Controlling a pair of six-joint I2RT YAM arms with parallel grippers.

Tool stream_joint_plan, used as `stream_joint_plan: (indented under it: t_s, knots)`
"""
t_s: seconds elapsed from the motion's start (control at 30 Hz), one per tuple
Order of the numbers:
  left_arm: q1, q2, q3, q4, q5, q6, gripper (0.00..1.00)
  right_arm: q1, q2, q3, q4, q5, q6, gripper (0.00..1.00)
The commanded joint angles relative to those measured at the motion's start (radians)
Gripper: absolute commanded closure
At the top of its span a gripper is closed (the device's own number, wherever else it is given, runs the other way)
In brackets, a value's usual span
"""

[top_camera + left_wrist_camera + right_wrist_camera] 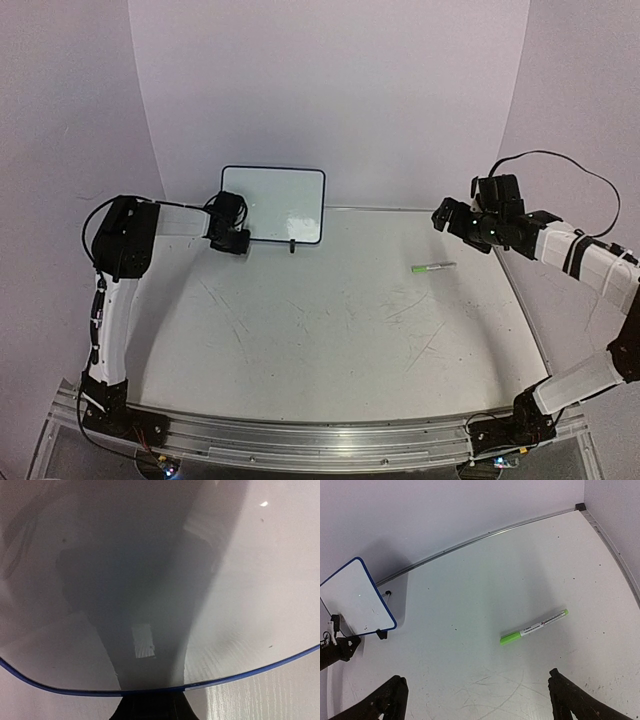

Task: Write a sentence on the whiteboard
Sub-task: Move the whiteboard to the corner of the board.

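Note:
The whiteboard [275, 205] stands upright on its small black feet at the back of the table, its glossy face bare; no sentence is written yet. My left gripper [232, 238] is at the board's lower left corner. In the left wrist view the white face [150, 580] fills the frame, and its blue rim runs into the dark jaws of that gripper [152, 707], shut on the edge. My right gripper [445, 215] hovers open above the table's right side. A green marker [534, 627] lies capped just ahead of the open right gripper [475, 677]; the board [357, 600] shows at far left.
The marker [433, 267] lies flat on the scratched white table [320, 330], right of centre. Flat white backdrop walls close in the back and both sides. A black cable loops above the right arm.

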Motion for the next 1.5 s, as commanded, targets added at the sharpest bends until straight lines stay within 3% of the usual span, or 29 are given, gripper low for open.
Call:
stream_joint_plan:
  t_s: [0.0,0.37,0.83,1.1,1.47]
  knots:
    - [-0.08,-0.022,-0.077,0.02,-0.015,0.065,1.0,0.0,-0.019,-0.012,0.01,0.007,-0.004,0.02]
    - [-0.178,-0.171,-0.336,0.135,-0.073,-0.051,1.0,0.0,-0.019,-0.025,0.008,0.004,-0.006,0.02]
    - [-0.378,-0.408,-0.681,0.137,-0.22,-0.477,1.0,0.0,0.086,-0.015,0.011,-0.048,0.008,0.02]
    - [-0.536,-0.447,-0.761,0.128,-0.308,-0.662,1.0,0.0,0.145,-0.034,0.014,-0.05,0.047,0.02]
    - [-0.67,-0.387,-0.741,0.127,-0.393,-0.721,1.0,-0.002,0.249,-0.026,0.032,-0.034,0.127,0.02]
